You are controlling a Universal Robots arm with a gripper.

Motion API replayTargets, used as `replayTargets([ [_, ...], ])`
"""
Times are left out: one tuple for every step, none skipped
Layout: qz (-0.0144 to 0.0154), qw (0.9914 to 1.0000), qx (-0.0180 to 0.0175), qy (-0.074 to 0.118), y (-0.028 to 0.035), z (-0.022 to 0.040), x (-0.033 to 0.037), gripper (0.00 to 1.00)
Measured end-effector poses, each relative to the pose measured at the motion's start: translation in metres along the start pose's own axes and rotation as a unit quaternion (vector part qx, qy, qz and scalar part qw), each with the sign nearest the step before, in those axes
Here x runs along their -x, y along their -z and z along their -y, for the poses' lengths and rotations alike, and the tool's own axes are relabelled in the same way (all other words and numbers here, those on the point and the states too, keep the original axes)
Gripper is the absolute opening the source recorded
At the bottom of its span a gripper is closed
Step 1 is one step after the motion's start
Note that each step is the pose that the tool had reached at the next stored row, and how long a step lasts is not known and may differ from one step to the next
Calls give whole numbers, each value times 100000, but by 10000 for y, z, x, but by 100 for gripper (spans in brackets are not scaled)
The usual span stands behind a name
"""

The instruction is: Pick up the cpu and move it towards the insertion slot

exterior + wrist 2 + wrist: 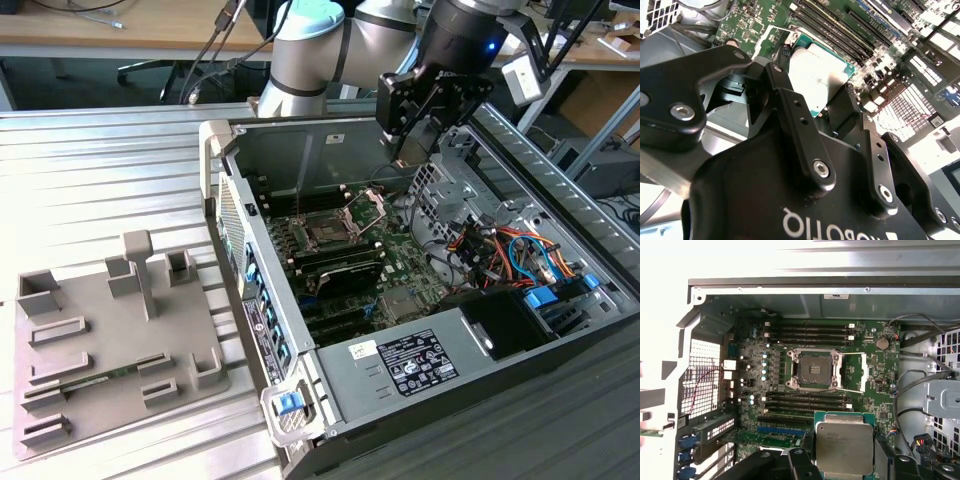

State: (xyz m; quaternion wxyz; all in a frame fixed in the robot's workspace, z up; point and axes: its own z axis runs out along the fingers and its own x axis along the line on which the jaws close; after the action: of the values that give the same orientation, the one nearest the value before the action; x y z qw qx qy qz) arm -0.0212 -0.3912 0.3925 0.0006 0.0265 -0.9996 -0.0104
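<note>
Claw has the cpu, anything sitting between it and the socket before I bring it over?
Nothing visible does. The claw holds the cpu above the motherboard. The insertion slot lies open with its bracket swung aside, and only low memory slots lie between the two.

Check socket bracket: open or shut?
Open. In the first wrist view the insertion slot shows its dark centre bare, bracket swung aside; the cpu sits in the gripper.
</note>
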Motion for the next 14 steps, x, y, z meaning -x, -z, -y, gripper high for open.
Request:
replayTargets([
  [2, 100000, 0, 1, -3, -1, 0, 55],
  [2, 100000, 2, 1, -4, -1, 0, 55],
  [3, 100000, -1, 1, -5, -2, 0, 55],
  [0, 100000, 0, 1, -6, -3, 0, 55],
  [2, 100000, -1, 0, -7, -3, 0, 55],
  [2, 100000, 1, 2, -8, -4, 0, 55],
  [-1, 100000, -1, 0, -10, -4, 0, 55],
  [-1, 100000, -3, 3, -12, -6, 0, 55],
  [1, 100000, 0, 0, -13, -6, 0, 55],
  [-2, 100000, 1, 2, -15, -7, 1, 55],
  [-1, 100000, 2, 2, -16, -8, 1, 55],
  [-2, 100000, -1, 0, -17, -9, 1, 55],
  [-2, 100000, 0, 1, -19, -10, 1, 55],
  [2, 100000, 3, 4, -20, -10, 1, 55],
])
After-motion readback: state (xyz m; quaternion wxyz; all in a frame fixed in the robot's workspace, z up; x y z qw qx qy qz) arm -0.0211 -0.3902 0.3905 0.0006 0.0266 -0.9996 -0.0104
